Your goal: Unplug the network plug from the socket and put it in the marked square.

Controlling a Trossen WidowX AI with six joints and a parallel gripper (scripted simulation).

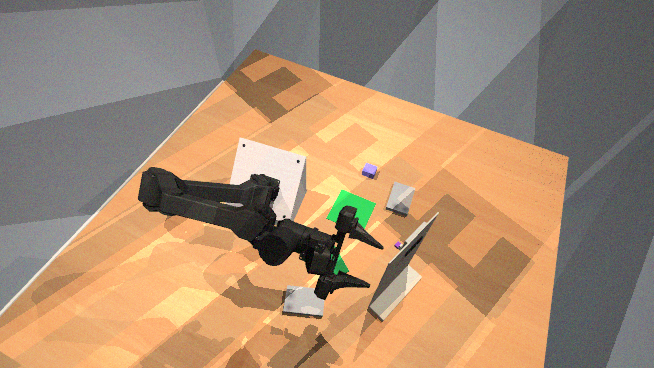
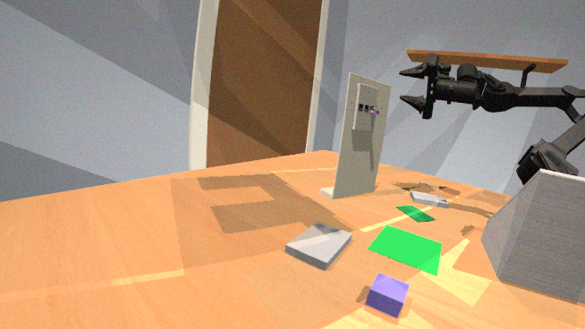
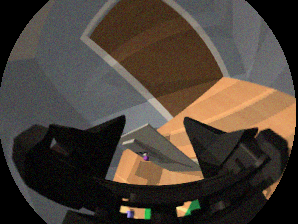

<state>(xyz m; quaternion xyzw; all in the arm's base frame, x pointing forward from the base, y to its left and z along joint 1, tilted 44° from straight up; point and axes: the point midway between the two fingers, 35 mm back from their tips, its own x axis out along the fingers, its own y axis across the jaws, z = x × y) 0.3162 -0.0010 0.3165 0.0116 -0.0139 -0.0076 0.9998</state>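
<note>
The plug, a tiny purple piece [image 1: 398,245] [image 2: 375,112] [image 3: 146,157], sits at the rightmost of the dark sockets in the exterior view, on the upright grey panel [image 1: 399,270] [image 2: 343,165] [image 3: 161,148]. Its tab is too small to make out. My gripper [image 1: 376,266] [image 2: 400,85] [image 3: 155,119] is open and empty, in front of the panel's socket side and apart from it. In the wrist view the plug shows between and below the fingertips. Two green patches lie on the table: a larger one [image 1: 350,200] [image 2: 404,248] and another [image 1: 341,266] [image 2: 416,214], partly hidden by the gripper in the top view.
A flat grey block [image 1: 400,197] [image 2: 318,246] and a purple block [image 1: 369,170] [image 2: 387,295] lie near the larger patch. Another flat grey block [image 1: 304,301] [image 2: 429,199] lies on the other side. A large pale box [image 1: 270,170] [image 2: 537,241] stands beside the arm.
</note>
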